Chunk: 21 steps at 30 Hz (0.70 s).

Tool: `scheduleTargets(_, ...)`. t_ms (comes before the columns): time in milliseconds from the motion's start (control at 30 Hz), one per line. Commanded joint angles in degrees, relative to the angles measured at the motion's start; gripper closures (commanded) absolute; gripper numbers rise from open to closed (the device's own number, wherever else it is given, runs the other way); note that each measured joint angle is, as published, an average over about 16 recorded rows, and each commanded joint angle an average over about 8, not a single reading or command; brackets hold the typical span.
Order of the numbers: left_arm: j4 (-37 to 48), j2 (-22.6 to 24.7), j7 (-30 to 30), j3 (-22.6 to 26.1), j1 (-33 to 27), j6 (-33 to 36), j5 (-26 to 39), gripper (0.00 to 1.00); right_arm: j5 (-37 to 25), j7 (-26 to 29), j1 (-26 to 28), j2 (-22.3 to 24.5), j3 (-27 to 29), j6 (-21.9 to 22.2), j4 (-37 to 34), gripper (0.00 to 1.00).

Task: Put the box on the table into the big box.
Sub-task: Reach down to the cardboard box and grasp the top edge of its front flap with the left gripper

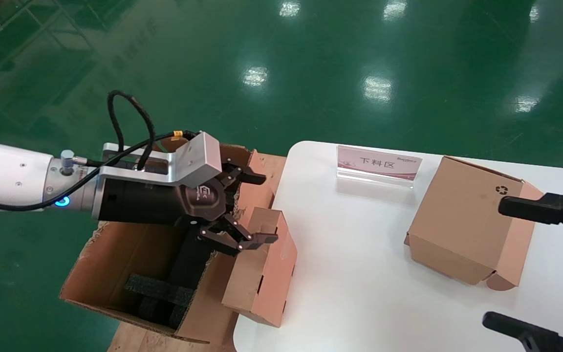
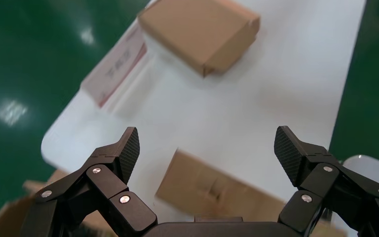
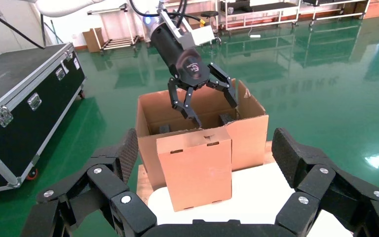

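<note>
The box (image 1: 262, 274) is small, plain and brown, and it stands on end at the left edge of the white table (image 1: 359, 274), against the big box's wall. In the right wrist view the box (image 3: 197, 170) shows slots along its top and bottom. The big box (image 1: 115, 274) is deep, with torn edges and black foam (image 1: 157, 288) inside. My left gripper (image 1: 264, 209) hangs open just above the box's top, holding nothing; its wrist view has the box (image 2: 212, 190) below the open fingers (image 2: 128, 145). My right gripper (image 1: 511, 266) stands open at the table's right side.
A wider brown box with a recycling symbol (image 1: 467, 230) lies on the table's right half, close to my right gripper. A small sign stand (image 1: 378, 165) sits at the table's far edge. Green floor surrounds the table; a black case (image 3: 24, 98) stands farther off.
</note>
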Motion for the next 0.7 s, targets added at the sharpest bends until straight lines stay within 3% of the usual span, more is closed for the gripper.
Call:
scheduleTargets(33,-0.2,-0.1,-1.9,0.9,-1.1,-0.1,1.8,0.0,0.0,0.0,0.0,0.0,0.0,0.0,0.0,0.0)
scheduleTargets(400,-1.1,0.7,-16.6,9.0,-11.7,2.6,7.4,0.0,0.0,0.0,0.0,0.0,0.0,0.0,0.0,0.0)
scheduleTargets(700,-3.0,4.0,-31.9,20.1,-23.8,7.0,13.4,0.0,0.0,0.0,0.0,0.0,0.0,0.0,0.0,0.0)
